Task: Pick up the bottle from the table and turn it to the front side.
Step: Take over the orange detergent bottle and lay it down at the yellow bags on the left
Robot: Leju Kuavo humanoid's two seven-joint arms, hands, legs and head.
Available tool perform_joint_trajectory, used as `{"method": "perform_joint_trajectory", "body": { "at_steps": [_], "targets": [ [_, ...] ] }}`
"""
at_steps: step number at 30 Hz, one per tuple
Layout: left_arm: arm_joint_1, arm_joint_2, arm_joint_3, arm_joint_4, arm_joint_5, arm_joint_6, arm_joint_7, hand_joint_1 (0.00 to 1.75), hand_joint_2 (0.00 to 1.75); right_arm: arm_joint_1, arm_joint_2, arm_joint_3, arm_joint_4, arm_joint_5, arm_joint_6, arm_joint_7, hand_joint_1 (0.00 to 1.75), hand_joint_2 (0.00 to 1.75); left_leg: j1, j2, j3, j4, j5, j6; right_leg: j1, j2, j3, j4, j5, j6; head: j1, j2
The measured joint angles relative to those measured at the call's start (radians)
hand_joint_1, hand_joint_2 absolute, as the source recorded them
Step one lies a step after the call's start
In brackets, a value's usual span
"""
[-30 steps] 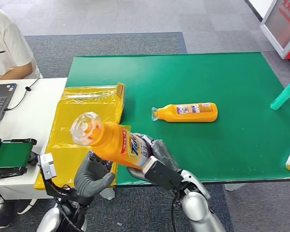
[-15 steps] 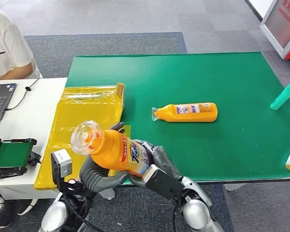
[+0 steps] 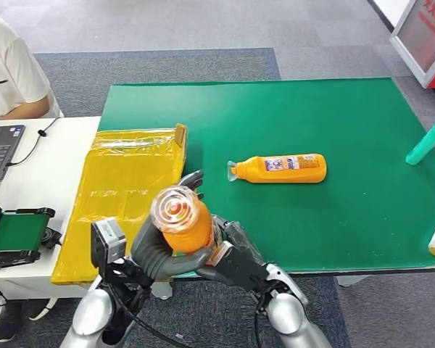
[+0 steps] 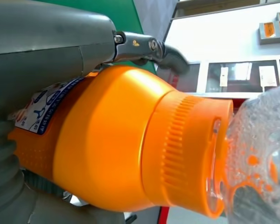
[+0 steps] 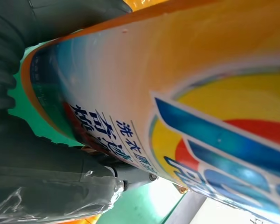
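Orange Tide-labelled bottle (image 3: 187,228) gripped by left hand (image 3: 152,250) and right hand (image 3: 234,255).

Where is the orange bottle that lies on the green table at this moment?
In the head view, the lying bottle rests on its side near the middle of the green table, cap toward the yellow bag, beyond the bottle both hands hold.

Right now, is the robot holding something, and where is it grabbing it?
Yes, the orange bottle: left hand near its cap end, right hand around its labelled body.
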Motion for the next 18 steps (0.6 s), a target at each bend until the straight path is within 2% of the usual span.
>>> {"method": "perform_joint_trajectory", "body": {
  "at_steps": [12,13,16,17,18],
  "targets": [
    [0.004,0.001,0.021,0.031,0.045,-0.003,-0.001,1.75,1.75,0.002,0.000,0.006,0.014,0.001,-0.019,0.002,1.75,1.75,0.000,0.000,0.000,0.000,0.000,0.000,0.000,0.000,0.000,0.000,0.000,0.000,0.000,0.000],
    [0.005,0.001,0.022,0.032,0.045,-0.004,-0.001,1.75,1.75,0.004,0.000,0.006,0.014,0.001,-0.022,0.003,1.68,1.75,0.000,0.000,0.000,0.000,0.000,0.000,0.000,0.000,0.000,0.000,0.000,0.000,0.000,0.000],
    [0.008,0.001,0.024,0.034,0.040,-0.008,0.000,1.75,1.75,0.008,0.000,0.006,0.014,0.004,-0.027,0.003,0.41,1.75,0.000,0.000,0.000,0.000,0.000,0.000,0.000,0.000,0.000,0.000,0.000,0.000,0.000,0.000],
    [0.009,0.001,0.024,0.034,0.038,-0.011,0.002,1.75,1.75,0.010,0.000,0.006,0.014,0.005,-0.029,0.003,0.03,1.75,0.000,0.000,0.000,0.000,0.000,0.000,0.000,0.000,0.000,0.000,0.000,0.000,0.000,0.000],
    [0.011,0.001,0.024,0.035,0.035,-0.013,0.003,1.75,1.75,0.011,0.000,0.006,0.013,0.008,-0.031,0.003,0.00,1.75,0.000,0.000,0.000,0.000,0.000,0.000,0.000,0.000,0.000,0.000,0.000,0.000,0.000,0.000]
  ]
}}
